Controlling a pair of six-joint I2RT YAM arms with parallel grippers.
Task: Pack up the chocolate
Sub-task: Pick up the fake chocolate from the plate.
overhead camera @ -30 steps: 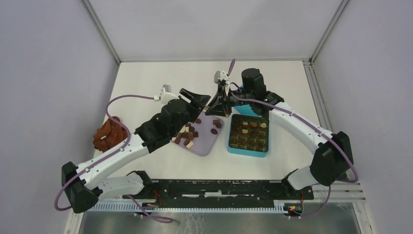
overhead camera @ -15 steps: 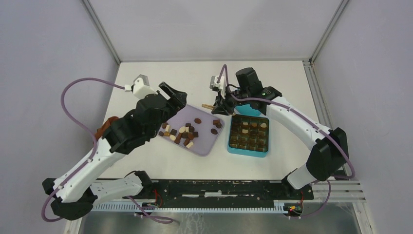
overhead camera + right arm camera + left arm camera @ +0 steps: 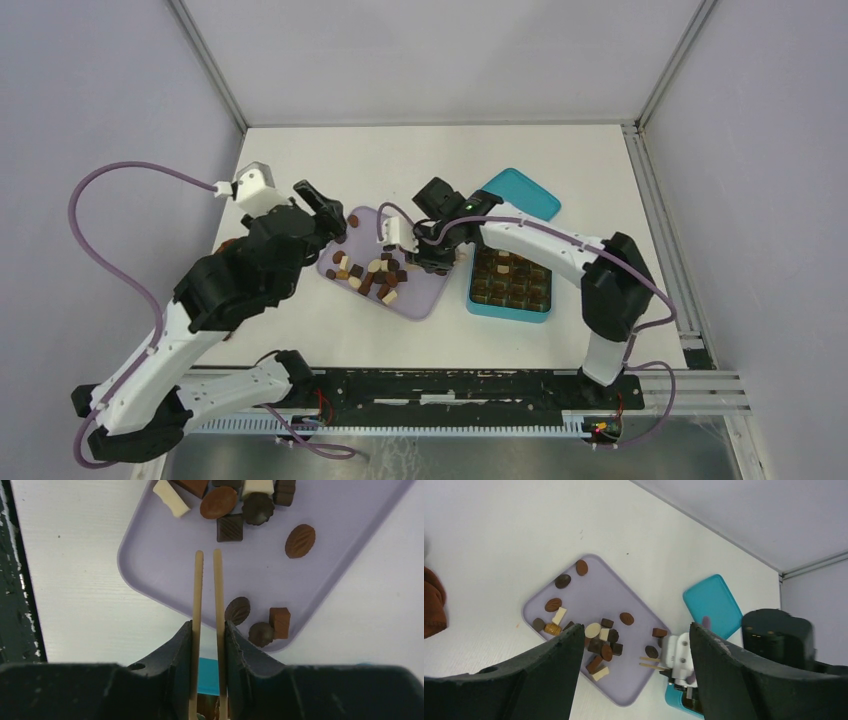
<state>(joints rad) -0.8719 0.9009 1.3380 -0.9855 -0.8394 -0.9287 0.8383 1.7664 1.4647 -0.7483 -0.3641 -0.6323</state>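
- The chocolate (image 3: 372, 275) lies loose on the lavender tray (image 3: 428, 303), bunched in its left half. More pieces sit in the teal box (image 3: 508, 311), though which cells are filled is hard to tell.
- The pieces share no direction: a white bar (image 3: 171, 497) lies on one diagonal, a leaf-shaped oval (image 3: 300, 541) on the other.
- The right gripper (image 3: 207, 630) is clamped on wooden tweezers (image 3: 198, 590), which point lengthwise at the heap, tips slightly apart over bare tray.
- The left gripper (image 3: 634, 635) hangs above the tray, fingers spread wide.
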